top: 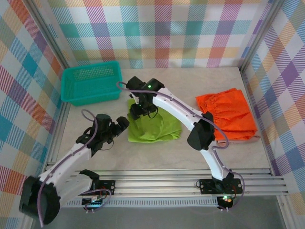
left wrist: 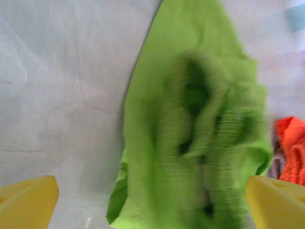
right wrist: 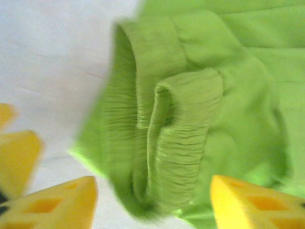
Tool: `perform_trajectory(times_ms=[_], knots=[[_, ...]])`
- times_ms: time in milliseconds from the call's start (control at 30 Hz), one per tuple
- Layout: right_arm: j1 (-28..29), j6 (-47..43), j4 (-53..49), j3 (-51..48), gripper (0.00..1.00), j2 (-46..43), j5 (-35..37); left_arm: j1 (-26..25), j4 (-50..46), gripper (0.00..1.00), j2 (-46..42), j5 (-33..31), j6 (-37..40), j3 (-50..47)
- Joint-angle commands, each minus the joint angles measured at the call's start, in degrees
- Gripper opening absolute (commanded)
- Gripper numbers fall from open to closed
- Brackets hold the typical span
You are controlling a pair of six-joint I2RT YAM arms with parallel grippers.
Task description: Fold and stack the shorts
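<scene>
The desk (top: 157, 157) is a pale, bare surface walled in by checked panels. At its far left corner stands a teal mesh basket (top: 90, 95), upright.

The orange shorts (top: 233, 114) lie folded on top of another cloth on the right side of the desk, well apart from the basket; the right arm's elbow crosses above their near left edge. From the left wrist they show as a scrap of orange (left wrist: 290, 148) past the green cloth.

The green shorts (top: 157, 129) lie rumpled in the middle of the desk, just in front of the basket's right end and left of the orange pair. The right wrist view shows their gathered waistband (right wrist: 186, 133) doubled over in a loose fold.

The right pincer (top: 138, 112) hangs over the far left corner of the green shorts. Its yellow fingers (right wrist: 257, 205) are spread wide, the waistband fold between them, nothing clamped.

The left pincer (top: 123, 123) sits at the left edge of the green shorts. Its fingers (left wrist: 28, 200) are also released and wide apart, pointing at the cloth (left wrist: 190, 124).
</scene>
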Motion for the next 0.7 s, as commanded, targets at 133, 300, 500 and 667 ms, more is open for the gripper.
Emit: perform_trajectory(times_ms=[133,300,500,667], knots=[[-8.89,11.63,28.68,-29.08,0.88,-25.18,-20.73,-0.08,-2.2,1.0,-7.75,-0.99,0.77,2.43],[-15.87,16.19,37.2,-47.0,0.88,-32.87,-23.27,-0.1,-4.49,0.97,3.31,8.18,3.13,9.57],[-16.49,21.47,43.58,-56.87,0.88,-32.35,-27.38,-0.19,2.03,0.9,14.44,14.04,3.56,13.63],[-16.49,26.25,50.22,-63.14,0.88,-30.13,-28.81,-0.12,4.92,0.84,22.6,15.41,3.16,15.95]])
